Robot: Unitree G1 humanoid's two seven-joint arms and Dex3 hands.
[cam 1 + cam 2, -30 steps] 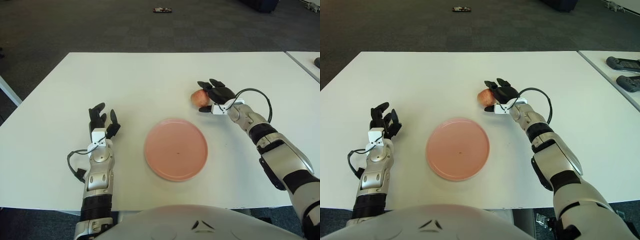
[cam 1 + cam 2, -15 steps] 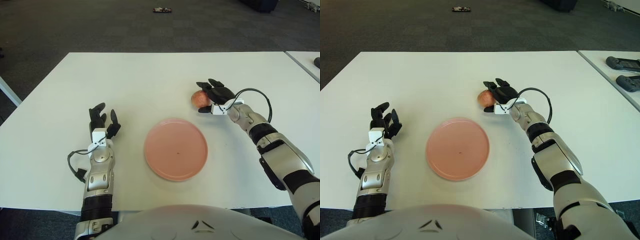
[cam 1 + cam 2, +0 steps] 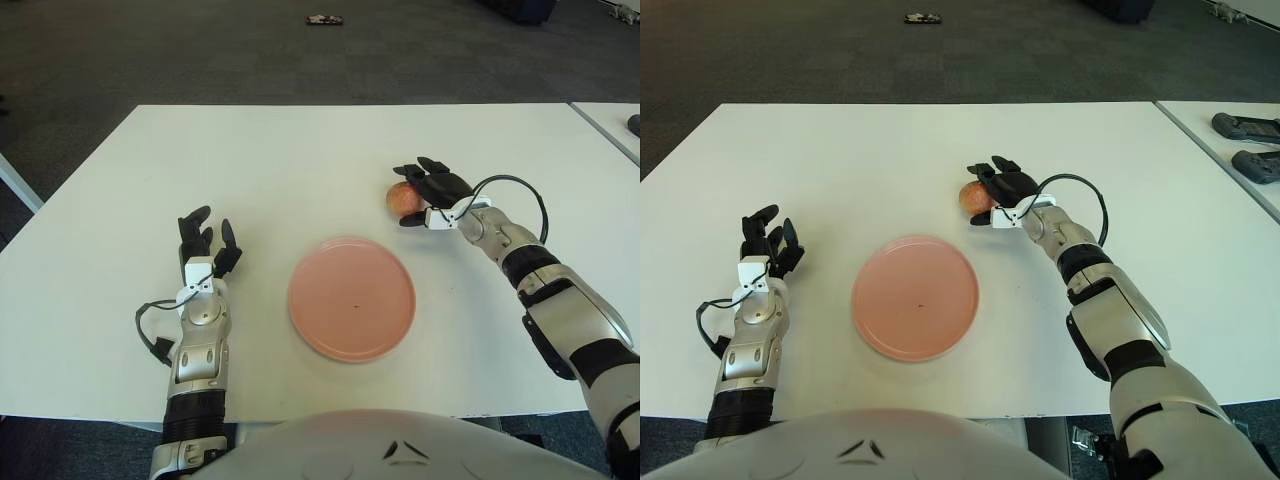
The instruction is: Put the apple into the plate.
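We see the apple (image 3: 402, 198) reddish-pink w/ a paler yellowish patch, sitting just left of black fingers (image 3: 437, 181) on the right hand (image 3: 435, 190). That hand's wrist is silver w/ a white tag and a black cable. Plate (image 3: 352, 297) is plain salmon pink, no pattern. Left hand (image 3: 203, 243) has black fingers too, silver forearm, white tag below the fingers. Table (image 3: 300, 160) is plain white; floor (image 3: 200, 50) beyond is dark grey carpet w/ a faint tile grid.
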